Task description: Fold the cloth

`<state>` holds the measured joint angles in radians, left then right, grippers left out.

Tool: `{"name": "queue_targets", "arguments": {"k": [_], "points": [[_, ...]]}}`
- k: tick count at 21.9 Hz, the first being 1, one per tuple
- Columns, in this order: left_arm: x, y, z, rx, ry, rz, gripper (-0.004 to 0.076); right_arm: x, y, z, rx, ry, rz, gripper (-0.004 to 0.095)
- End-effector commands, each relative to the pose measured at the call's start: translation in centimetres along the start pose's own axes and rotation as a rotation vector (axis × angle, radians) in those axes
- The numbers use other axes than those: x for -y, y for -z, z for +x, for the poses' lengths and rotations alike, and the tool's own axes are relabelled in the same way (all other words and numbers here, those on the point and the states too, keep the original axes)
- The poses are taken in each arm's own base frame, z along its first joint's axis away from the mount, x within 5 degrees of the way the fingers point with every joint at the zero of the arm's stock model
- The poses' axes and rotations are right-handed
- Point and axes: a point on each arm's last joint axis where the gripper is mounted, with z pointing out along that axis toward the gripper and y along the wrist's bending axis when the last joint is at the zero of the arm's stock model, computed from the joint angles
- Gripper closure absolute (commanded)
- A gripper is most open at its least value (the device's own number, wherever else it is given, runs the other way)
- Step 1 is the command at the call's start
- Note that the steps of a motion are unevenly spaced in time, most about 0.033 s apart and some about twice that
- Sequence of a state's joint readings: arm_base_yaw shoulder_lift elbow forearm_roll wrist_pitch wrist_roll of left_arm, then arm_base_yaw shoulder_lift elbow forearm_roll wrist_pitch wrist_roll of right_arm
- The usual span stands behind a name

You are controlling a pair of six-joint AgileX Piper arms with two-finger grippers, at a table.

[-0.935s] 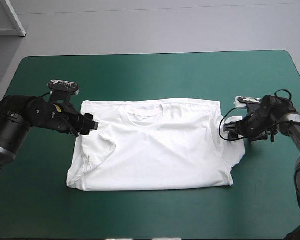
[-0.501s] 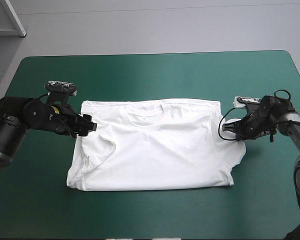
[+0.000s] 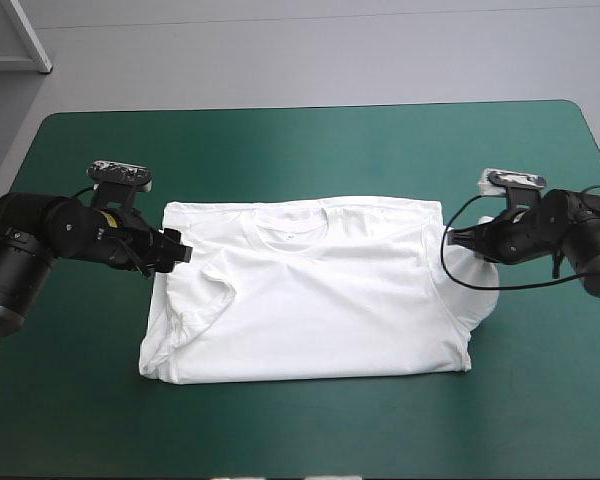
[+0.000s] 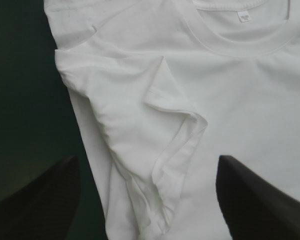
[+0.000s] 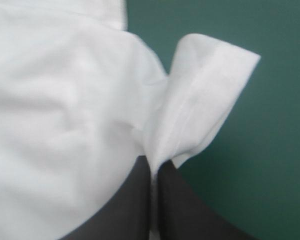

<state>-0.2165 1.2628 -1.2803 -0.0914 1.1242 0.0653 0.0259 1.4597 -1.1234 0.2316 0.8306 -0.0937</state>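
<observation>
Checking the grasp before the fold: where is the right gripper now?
In the high view, the right gripper is at the right side of the T-shirt, toward the right edge of the table, shut on the sleeve.

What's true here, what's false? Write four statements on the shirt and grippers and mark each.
The T-shirt lies flat on the teal-green cover, collar toward the far edge. True.
The left gripper is shut on the T-shirt. False: it is open, gripping nothing.
The right gripper pinches a sleeve. True.
The sleeve by the left gripper sticks outward. False: it lies folded in over the chest.
</observation>
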Motion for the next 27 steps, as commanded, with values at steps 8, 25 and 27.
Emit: {"name": "queue_targets", "arguments": {"k": [8, 25, 27], "points": [[0.2, 1.8, -0.5, 0.090, -0.006, 0.002, 0.0178, -10.2, -1.1, 0.8, 0.040, 0.279, -0.274, 0.0881], [-0.1, 2.1, 3.5, -0.123, 0.021, -0.045, 0.0178, -8.5, 7.5, 4.6, -0.207, 0.301, -0.111, 0.0311], [-0.2, 1.8, 5.3, -0.152, 0.025, -0.054, 0.0178, -8.2, 8.4, 5.4, -0.189, 0.298, -0.119, 0.0331]]}}
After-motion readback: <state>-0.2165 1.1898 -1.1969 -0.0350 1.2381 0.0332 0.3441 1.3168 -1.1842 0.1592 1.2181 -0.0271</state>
